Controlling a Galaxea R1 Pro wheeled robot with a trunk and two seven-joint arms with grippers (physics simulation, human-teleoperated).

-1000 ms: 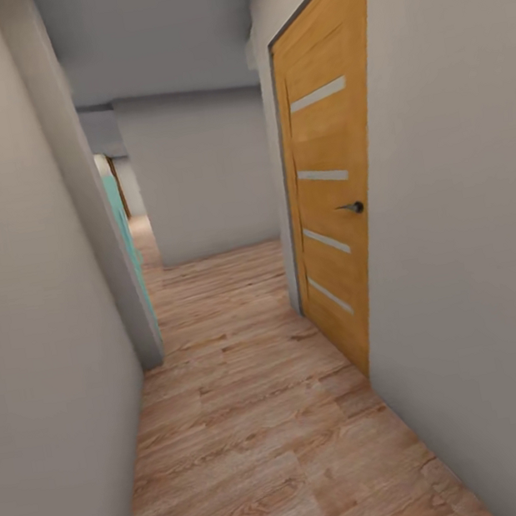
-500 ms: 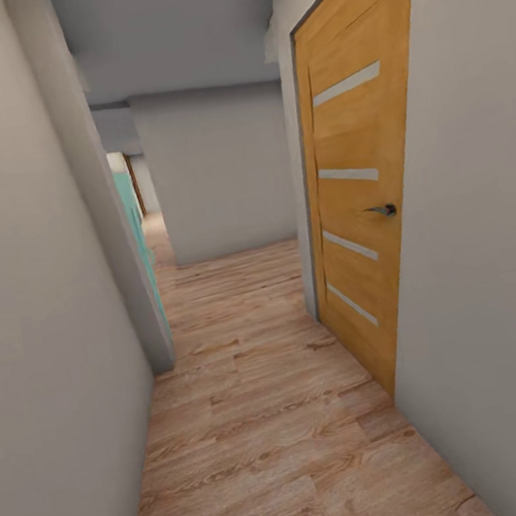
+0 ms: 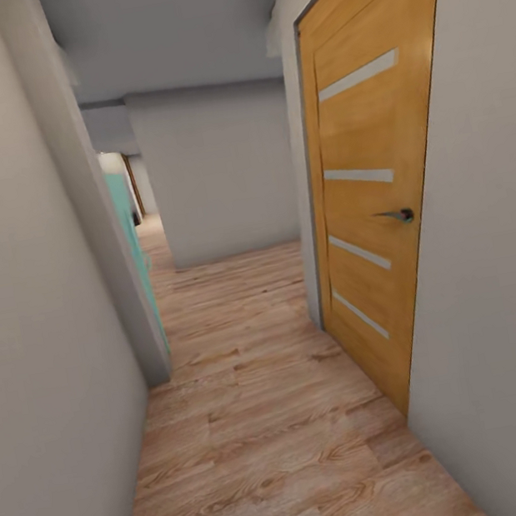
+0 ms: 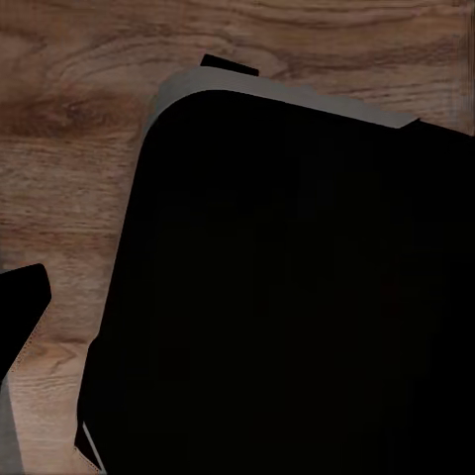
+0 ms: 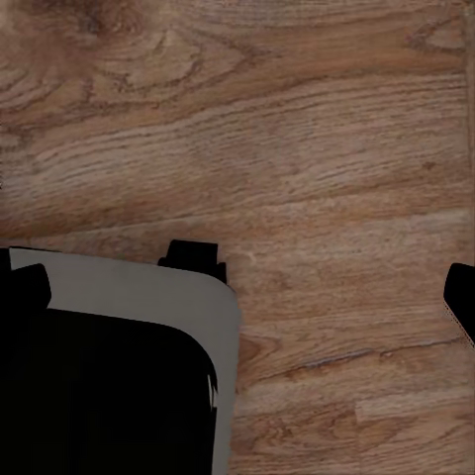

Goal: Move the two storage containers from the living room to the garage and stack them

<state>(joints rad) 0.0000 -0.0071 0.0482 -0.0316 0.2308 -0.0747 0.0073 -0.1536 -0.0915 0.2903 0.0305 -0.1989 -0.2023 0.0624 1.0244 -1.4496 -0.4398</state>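
Standing in this narrow hallway, wood-plank floor [image 3: 262,426] under the arms and an orange door [image 3: 377,211] alongside, I see no orange containers and can't tell either gripper's opening; those stiff, probably light boxes want gripping by a wall.

Pale grey walls [image 3: 26,333], honey-orange door [image 3: 375,203] with pale stripes, brown wood-grain floor [image 3: 262,426]
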